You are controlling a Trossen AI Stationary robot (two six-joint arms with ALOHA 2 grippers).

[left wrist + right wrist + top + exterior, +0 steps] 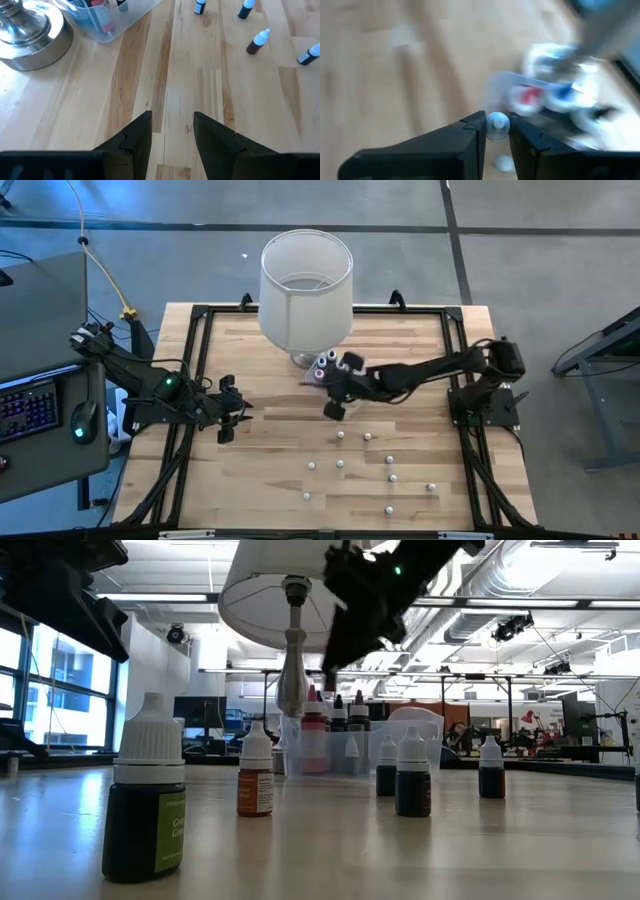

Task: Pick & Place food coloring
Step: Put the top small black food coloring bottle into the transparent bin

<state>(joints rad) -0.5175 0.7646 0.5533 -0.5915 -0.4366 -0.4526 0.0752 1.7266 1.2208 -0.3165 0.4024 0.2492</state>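
Here, 1 food coloring bottle point(497, 125) is seen between the fingers of the right gripper point(497, 131), its white cap pinched on both sides by the closed fingers, above the table point(270, 470) and near the clear tub point(107, 22). In the tub, several bottles with white, red and blue tops are held upright, beside the lamp base point(30, 35). 9 other bottles point(340, 436) are scattered on the wood. The left gripper point(172, 135) is kept open, well apart from them.
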